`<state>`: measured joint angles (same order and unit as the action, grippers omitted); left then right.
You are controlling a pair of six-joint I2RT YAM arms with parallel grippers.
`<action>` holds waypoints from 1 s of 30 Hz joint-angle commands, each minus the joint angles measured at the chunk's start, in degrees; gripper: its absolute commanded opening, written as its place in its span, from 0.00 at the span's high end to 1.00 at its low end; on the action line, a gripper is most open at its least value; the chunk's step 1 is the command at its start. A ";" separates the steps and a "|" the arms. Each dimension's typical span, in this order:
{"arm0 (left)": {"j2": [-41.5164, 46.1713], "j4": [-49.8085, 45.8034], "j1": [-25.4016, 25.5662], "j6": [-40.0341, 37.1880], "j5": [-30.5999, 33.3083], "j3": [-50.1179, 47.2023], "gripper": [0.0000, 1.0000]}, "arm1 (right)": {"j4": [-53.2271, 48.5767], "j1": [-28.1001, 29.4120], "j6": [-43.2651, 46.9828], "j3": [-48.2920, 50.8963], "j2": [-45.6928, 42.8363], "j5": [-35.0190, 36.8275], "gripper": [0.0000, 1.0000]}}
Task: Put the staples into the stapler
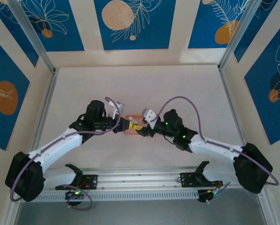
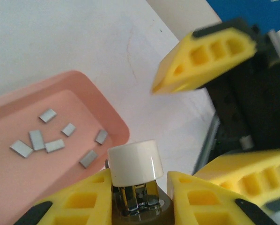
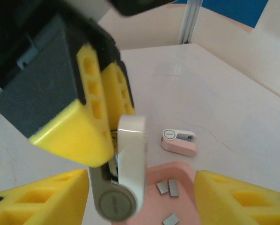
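Stapler (image 2: 133, 164) sits clamped in the left gripper (image 2: 137, 182); right gripper (image 3: 141, 187), jaws spread wide, apparently touches nothing.

Stapler (image 2: 133, 164) sits between the fingers of the left gripper (image 2: 137, 182). Tray (image 2: 113, 117) lies on the table (image 2: 84, 37) left of that gripper, staples (image 2: 37, 139) scattered inside. Right gripper (image 3: 141, 180) straddles the stapler from the opposite side. Small pink-and-white device rests on the table ahead of it, beyond the tray.

The white plastic stapler (image 2: 133, 164), grey at its rounded hinge end, sits clamped between the fingers of my left hand (image 2: 140, 182), its white tip poking out past my fingertips. Seven tiny grey metal staple strips (image 2: 54, 146) lie flat and scattered left of that hand, in the pink tray (image 2: 116, 121).
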<state>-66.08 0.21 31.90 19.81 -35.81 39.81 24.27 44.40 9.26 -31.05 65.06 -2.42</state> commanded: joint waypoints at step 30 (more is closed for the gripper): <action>10.64 -3.10 0.65 -53.39 -7.61 -2.77 1.00 | -33.76 -0.20 -25.26 -19.72 1.45 -18.42 0.23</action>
<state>-56.31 -1.43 31.97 -29.61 -43.33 35.20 -7.62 43.55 -11.99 -47.88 65.01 -24.03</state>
